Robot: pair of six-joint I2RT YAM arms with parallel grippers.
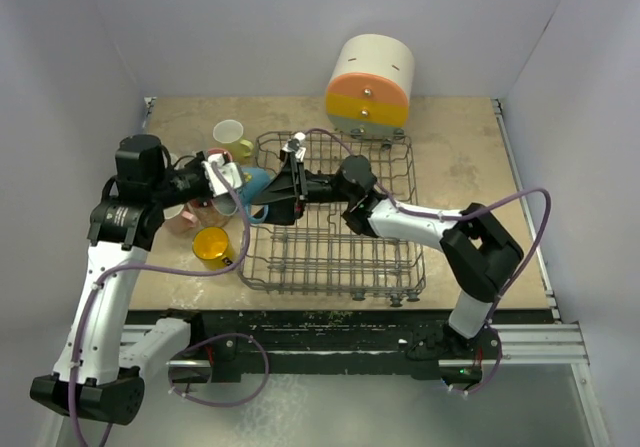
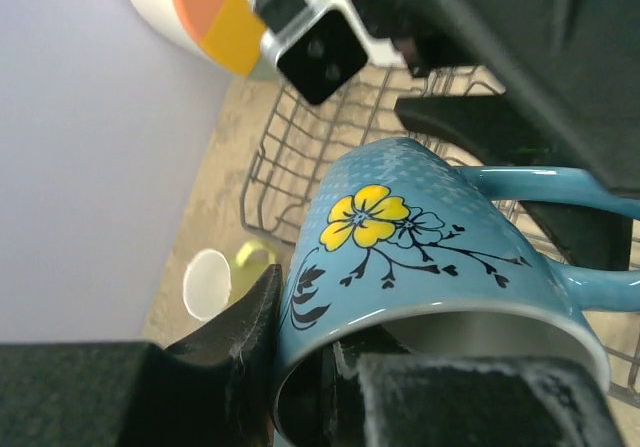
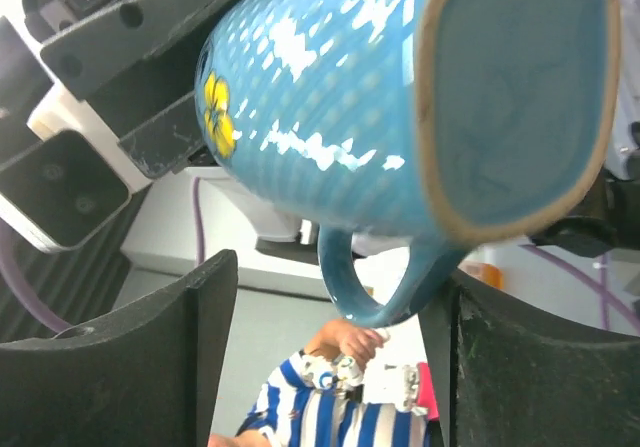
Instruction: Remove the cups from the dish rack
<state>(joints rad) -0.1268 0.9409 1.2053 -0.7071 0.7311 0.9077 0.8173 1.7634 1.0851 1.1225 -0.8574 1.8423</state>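
Mug (image 2: 420,227), blue: left end effector (image 2: 295,367) pinching rim; right end effector (image 3: 340,357) spread around handle.

And there's the sky-blue ceramic mug (image 2: 420,237): dimpled all over, one yellow flower, dark navy stems and tiny hearts, tan ring round its blue base. A grey metal wire dish rack (image 1: 330,252) on the mottled beige table (image 1: 460,157). Near the table's left edge, a golden-yellow glazed mug (image 1: 213,246) and a lime cup (image 1: 232,137), white inside. At the back edge, the big cylinder (image 1: 375,72): cream, orange, yellow.
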